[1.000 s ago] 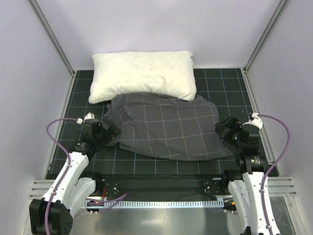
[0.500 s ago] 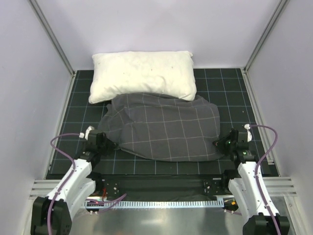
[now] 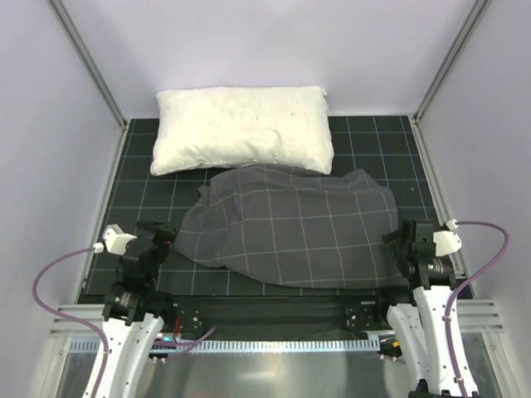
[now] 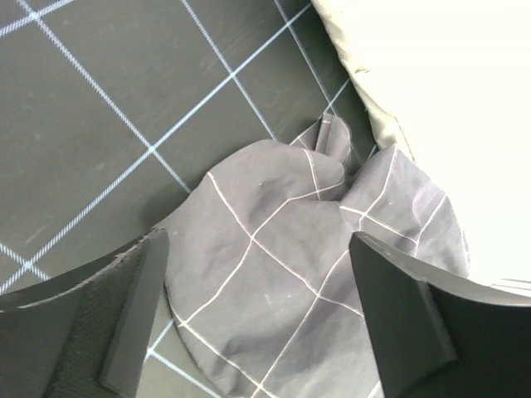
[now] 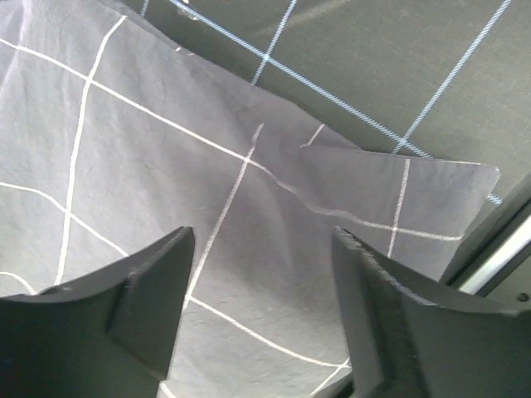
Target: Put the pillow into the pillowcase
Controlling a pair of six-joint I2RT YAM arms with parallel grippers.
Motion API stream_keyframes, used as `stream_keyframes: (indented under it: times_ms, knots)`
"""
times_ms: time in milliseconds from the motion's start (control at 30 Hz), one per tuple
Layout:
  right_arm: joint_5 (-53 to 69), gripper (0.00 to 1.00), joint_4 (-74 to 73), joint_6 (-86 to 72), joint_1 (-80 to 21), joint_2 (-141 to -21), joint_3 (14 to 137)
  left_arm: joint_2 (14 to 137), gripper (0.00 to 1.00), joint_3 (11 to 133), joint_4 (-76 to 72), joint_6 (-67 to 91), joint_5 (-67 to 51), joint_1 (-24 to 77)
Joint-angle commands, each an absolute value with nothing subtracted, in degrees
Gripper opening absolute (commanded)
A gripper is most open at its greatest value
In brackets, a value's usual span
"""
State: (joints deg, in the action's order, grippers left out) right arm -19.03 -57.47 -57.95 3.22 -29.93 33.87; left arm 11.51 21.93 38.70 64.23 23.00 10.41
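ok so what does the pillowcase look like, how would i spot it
Start at the black gridded mat and find the white pillow along its far edge. The pillowcase is the rumpled cloth lying just nearer the arms than that. It is dark grey with thin light windowpane lines, while its neighbour is plain white.

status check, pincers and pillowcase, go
Left pincer open, empty. Right pincer open, empty. Pillowcase rumpled on the mat, ungripped. Plain white pillow lies along its far edge.

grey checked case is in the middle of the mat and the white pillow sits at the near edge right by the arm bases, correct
Not quite. The white pillow lies at the far end of the mat, by the back wall and beyond the grey case, not by the arm bases. The top external view shows it. The case in the middle is right.
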Motion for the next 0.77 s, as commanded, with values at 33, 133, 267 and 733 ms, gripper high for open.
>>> stream_keyframes:
  times_ms: [33, 133, 267, 733]
  knots:
    - [-21.4, 0.80, -56.5, -54.4, 3.3, -31.0, 36.1, 14.1, 0.99, 23.8, 41.8, 62.4, 23.6, 10.6]
    - [-14.9, 0.83, -49.6, -44.5, 3.3, -29.5, 38.4, 16.0, 1.00, 27.1, 39.9, 57.0, 19.5, 10.7]
    - [-15.5, 0.85, -45.2, -37.0, 3.3, -22.3, 41.6, 14.2, 1.00, 30.3, 39.0, 53.6, 16.5, 10.7]
    - [-16.4, 0.91, -45.6, -38.0, 3.3, -17.3, 40.0, 3.8, 1.00, 29.7, 40.0, 53.9, 18.5, 10.7]
